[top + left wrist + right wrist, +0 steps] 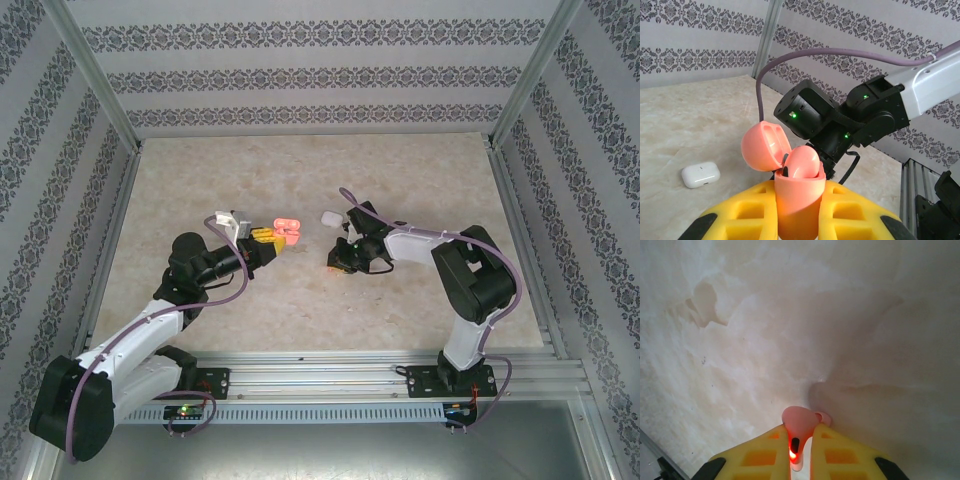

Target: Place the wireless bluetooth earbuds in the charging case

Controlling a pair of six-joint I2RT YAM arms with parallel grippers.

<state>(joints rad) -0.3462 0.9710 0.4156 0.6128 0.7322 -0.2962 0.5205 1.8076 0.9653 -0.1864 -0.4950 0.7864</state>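
Observation:
My left gripper (799, 195) is shut on a coral-orange charging case (796, 200), holding it upright between the yellow fingers (750, 210). Its lid (764, 147) is hinged open to the left, and one coral earbud (803, 161) sits in the case's mouth. From above, this case (287, 230) is raised at the table's middle, with the left gripper (264, 239) just left of it. My right gripper (801, 432) is shut on a second coral earbud (801, 426), tip down close to the tabletop. The right gripper (340, 262) hangs right of the case.
A white case (329, 219), lid shut, lies on the marble tabletop (250, 310) between the two grippers, and it also lies right of the coral case (700, 175). The right arm's black wrist (840, 120) looms just behind the held case. Patterned walls enclose the table.

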